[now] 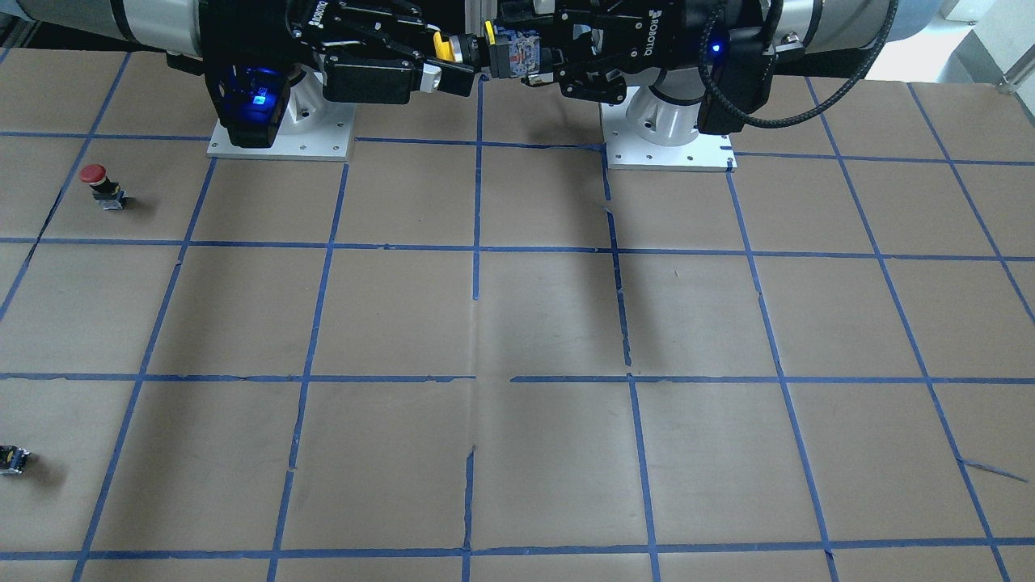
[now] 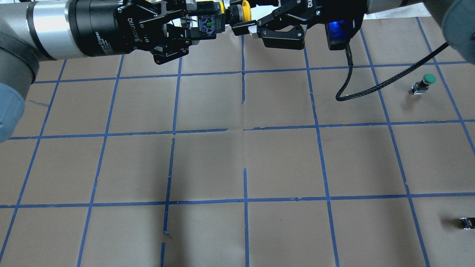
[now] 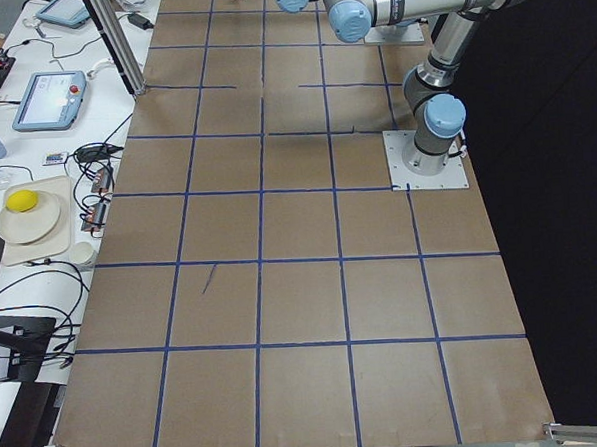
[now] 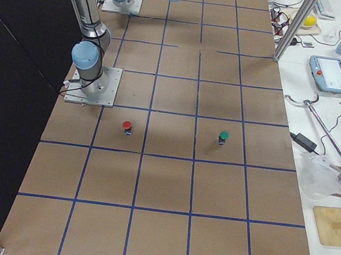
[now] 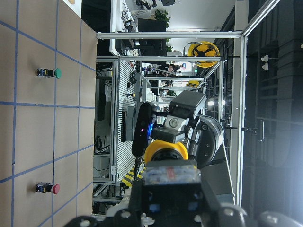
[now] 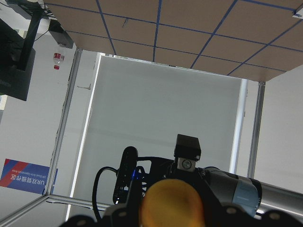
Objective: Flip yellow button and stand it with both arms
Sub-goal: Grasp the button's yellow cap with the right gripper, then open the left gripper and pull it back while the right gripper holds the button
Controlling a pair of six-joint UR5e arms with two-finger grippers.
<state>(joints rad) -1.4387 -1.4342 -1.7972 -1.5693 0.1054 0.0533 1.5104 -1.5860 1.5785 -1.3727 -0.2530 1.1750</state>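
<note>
The yellow button (image 2: 245,9) is held in the air, lying level between my two grippers, high above the brown table (image 2: 237,163). My left gripper (image 2: 207,25) is opening around its blocky switch body. The yellow cap points toward my right gripper (image 2: 248,15), whose jaws are closed on the cap. In the front view the cap (image 1: 443,46) sits between the right gripper (image 1: 446,52) and the left gripper (image 1: 524,58). The left wrist view shows the cap (image 5: 165,150) above the body. The right wrist view shows it as a blur (image 6: 173,204).
A red-capped button (image 1: 95,174) stands on the table on my right side. A green-capped button (image 2: 429,78) stands at the right of the overhead view. A tiny dark block (image 2: 467,222) lies near the right edge. A black cable (image 2: 371,89) hangs from the right wrist.
</note>
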